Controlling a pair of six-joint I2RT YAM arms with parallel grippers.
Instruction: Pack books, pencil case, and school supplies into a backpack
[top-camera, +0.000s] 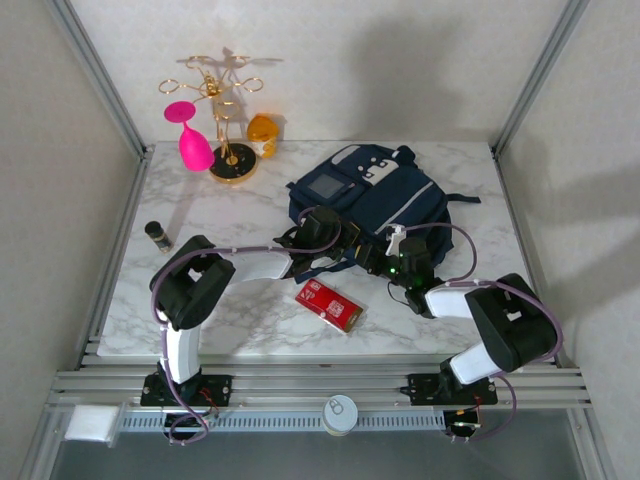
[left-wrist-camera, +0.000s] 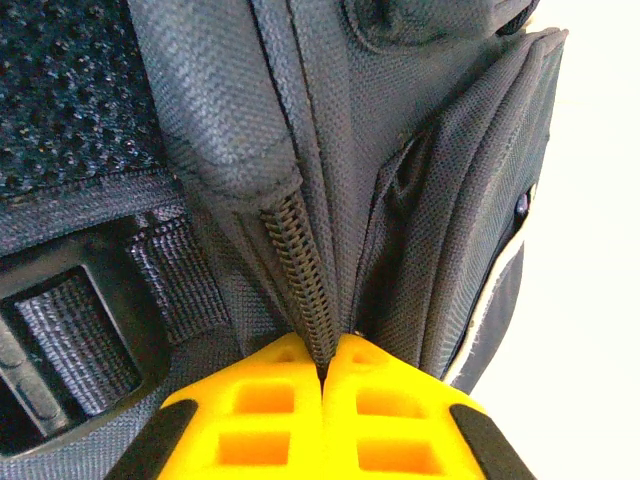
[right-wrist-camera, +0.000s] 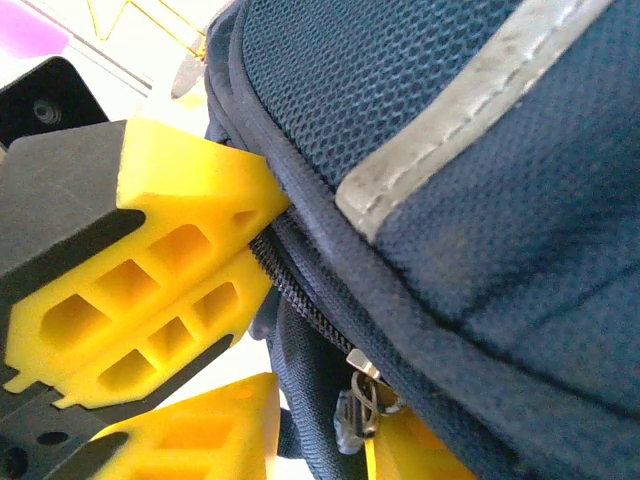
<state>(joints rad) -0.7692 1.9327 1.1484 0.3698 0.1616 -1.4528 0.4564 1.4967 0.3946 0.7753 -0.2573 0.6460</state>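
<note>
The navy backpack lies at the middle back of the table, its zipper end toward the arms. My left gripper is shut on the backpack's zipper seam, yellow fingertips pinched together. My right gripper is at the same near edge. In the right wrist view its fingers stand on either side of a fabric fold and the metal zipper pull, touching both. The left gripper's fingers clamp the seam just above. Of the school supplies, the red box lies flat near the front. The books and pencil case are out of view.
A short black cylinder stands at the left edge. At the back left are a gold glass rack, a pink glass and an orange object. Frame posts rise at the table's sides.
</note>
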